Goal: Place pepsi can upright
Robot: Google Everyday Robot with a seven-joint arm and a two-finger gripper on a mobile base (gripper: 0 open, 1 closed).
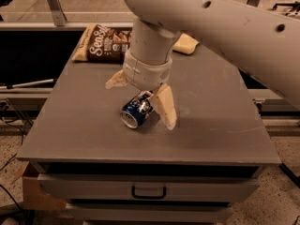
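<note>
Pepsi can [136, 112] lies on its side mid-cabinet top [70, 125], beneath my gripper [140, 105], whose fingers stand apart, astride it. I judge it light, slick, dentable and prone to rolling, so I'd pinch across its sidewall.

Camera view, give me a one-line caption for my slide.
Open gripper hangs over the pepsi can lying on its side on the grey table, a snack bag behind.
</note>
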